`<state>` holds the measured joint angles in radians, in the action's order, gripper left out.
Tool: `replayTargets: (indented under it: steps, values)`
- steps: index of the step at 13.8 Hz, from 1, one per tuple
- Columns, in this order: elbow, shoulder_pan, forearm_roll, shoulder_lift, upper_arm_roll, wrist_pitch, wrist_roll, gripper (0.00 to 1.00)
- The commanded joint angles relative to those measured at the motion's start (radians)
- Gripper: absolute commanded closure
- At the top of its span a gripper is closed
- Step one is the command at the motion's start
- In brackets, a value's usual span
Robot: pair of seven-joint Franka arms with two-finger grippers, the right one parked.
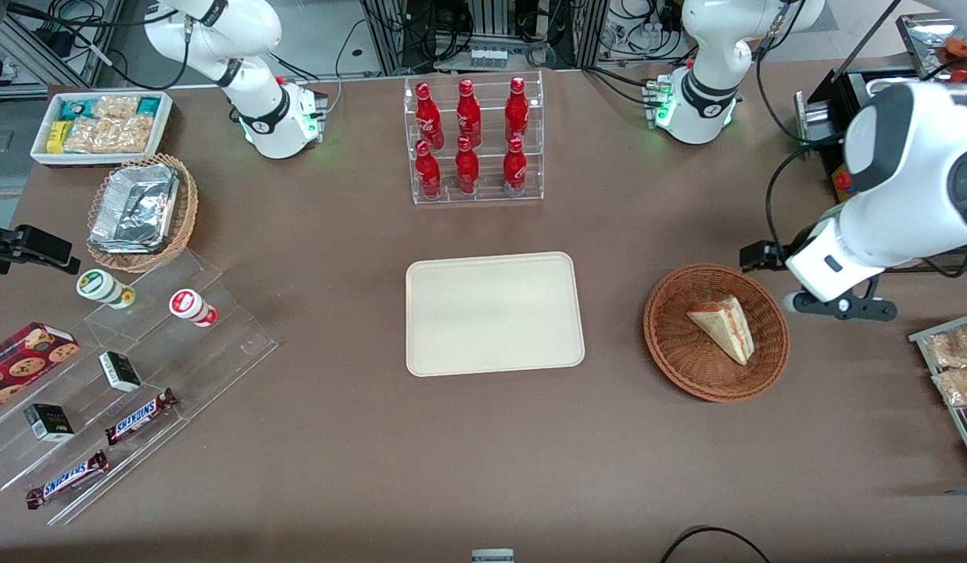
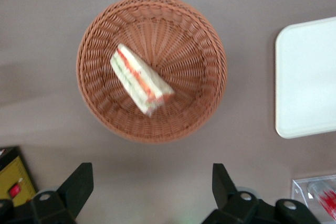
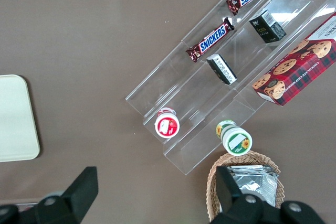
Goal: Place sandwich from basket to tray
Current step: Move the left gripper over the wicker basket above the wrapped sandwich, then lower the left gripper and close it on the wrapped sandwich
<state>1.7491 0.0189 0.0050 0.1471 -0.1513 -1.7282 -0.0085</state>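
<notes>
left arm's end effector (image 2: 149,184): fingers spread apart, holding nothing, hovering above the counter beside the basket | small triangular pale-bread sandwich (image 1: 725,325): lying in the round reddish-brown woven wicker basket (image 1: 675,344) | flat beige rectangular plastic tray (image 1: 495,313): on the brown counter (image 1: 483,453), near the basket

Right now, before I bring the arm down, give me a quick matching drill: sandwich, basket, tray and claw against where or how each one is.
Things:
1. sandwich
2. basket
3. tray
4. claw

States:
A. bare, nearer the front camera than the bottle rack
B. open, above the table beside the basket
C. lying in the basket
D. on the table, toward the working arm's end from the tray

Pairs: 1-C, 2-D, 3-A, 4-B
</notes>
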Motion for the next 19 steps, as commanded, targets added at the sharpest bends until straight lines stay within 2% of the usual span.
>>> replayTargets:
  steps: [1, 3, 10, 13, 19]
  values:
    - [0.121, 0.004, 0.030, -0.027, -0.001, -0.130, 0.012, 0.00]
    - [0.200, 0.006, 0.052, -0.031, 0.001, -0.239, 0.004, 0.00]
    - [0.409, 0.013, 0.052, -0.041, 0.032, -0.542, -0.049, 0.00]
    - [0.463, 0.013, 0.050, -0.047, 0.036, -0.629, -0.198, 0.00]
    - [0.460, 0.012, 0.039, -0.005, 0.033, -0.663, -0.650, 0.00]
